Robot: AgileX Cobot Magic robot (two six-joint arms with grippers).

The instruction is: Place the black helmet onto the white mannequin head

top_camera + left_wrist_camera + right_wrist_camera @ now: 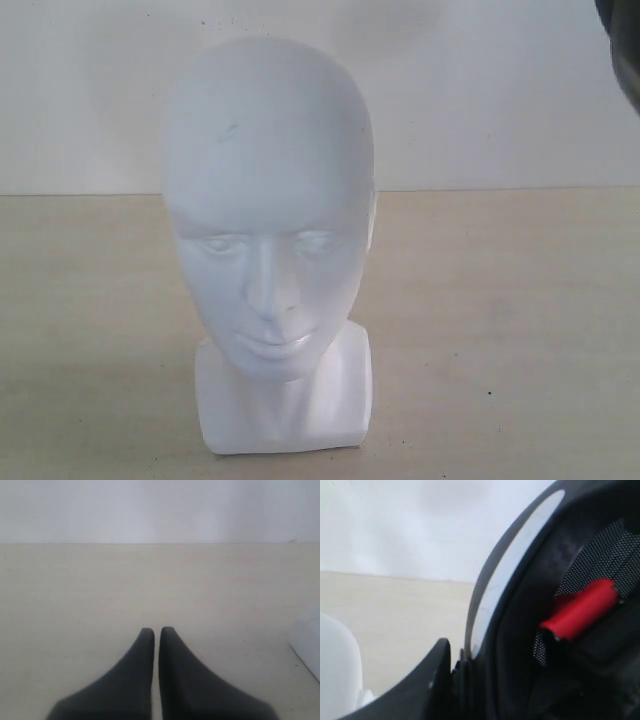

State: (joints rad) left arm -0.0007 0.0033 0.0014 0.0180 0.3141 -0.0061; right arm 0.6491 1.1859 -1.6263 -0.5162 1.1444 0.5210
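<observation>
Helmet in the grip, not yet on the head.
Right gripper [451, 672] was clamped on the rim of the black helmet [515, 630], held up and to the right of the white mannequin head [268, 200]; only its edge showed in the exterior view's top corner. Head stood bare on the table [500, 350]. Left gripper [156, 632] was closed on nothing, near the head's base. Remaining: carry over, lower, release.

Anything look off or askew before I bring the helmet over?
Nothing serious. The white mannequin head stands upright, intact; only a small dark scuff marks its forehead. The black helmet is clear of it.
</observation>
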